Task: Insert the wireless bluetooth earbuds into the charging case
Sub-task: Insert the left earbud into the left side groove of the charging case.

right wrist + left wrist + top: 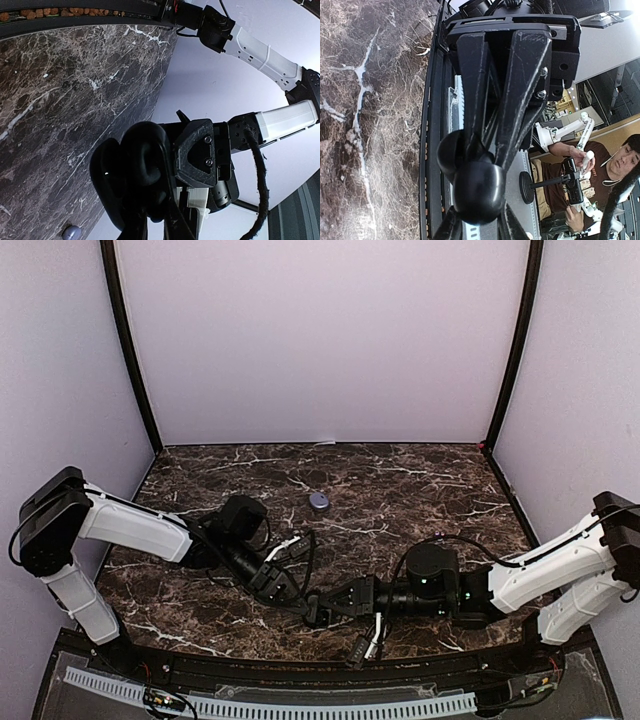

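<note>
While both arms meet above the table's (420,480) near edge, I see the left gripper (487,155) clamped on a black case (476,192). I cannot tell how the right gripper (330,604), right beside it, stands. A purple piece (318,501), bud or case, lies mid-table, well apart.

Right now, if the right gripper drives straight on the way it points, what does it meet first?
The black charging case that the left gripper holds, directly ahead of the right gripper; depth is unclear, they may already touch.

Two arms (130,525) (550,575), one black charging case (476,192), one purple pebble-shaped item (318,501).
</note>
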Controlling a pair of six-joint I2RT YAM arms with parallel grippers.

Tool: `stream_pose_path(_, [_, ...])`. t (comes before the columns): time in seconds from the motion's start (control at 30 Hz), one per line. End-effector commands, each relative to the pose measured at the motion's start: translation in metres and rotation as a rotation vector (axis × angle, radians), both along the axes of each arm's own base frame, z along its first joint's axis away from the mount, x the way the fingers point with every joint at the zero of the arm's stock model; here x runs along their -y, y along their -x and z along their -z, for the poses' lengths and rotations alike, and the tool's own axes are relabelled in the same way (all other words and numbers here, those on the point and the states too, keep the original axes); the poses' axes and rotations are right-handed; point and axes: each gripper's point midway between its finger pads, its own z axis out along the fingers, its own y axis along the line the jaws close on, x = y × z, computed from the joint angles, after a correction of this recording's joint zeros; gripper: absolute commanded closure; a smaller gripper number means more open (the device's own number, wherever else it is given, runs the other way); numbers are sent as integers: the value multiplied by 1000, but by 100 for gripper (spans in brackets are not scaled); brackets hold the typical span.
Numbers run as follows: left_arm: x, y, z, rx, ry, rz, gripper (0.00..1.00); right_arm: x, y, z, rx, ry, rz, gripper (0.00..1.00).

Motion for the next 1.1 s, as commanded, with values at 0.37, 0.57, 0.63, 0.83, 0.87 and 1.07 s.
stream_pose_path(0.37, [6, 6, -20, 46, 76, 48, 90, -1, 4, -40, -53, -127, 0, 57])
stream_pose_path(0.57, [5, 6, -21, 52, 80, 46, 90, 1, 6, -48, -94, -142, -2, 30])
stream_pose_path(0.63, [5, 6, -22, 55, 83, 46, 90, 2, 8, -50, -106, -146, -3, 26])
stream_pose_path(0.83, [5, 6, -22, 62, 85, 42, 90, 7, 12, -54, -151, -156, -12, 1])
stream_pose_path(0.87, [5, 6, -22, 63, 87, 43, 90, 9, 13, -56, -157, -162, -13, 1])
stream_pose_path(1.07, [5, 5, -25, 83, 97, 36, 90, 17, 17, -66, -216, -203, -20, 1])
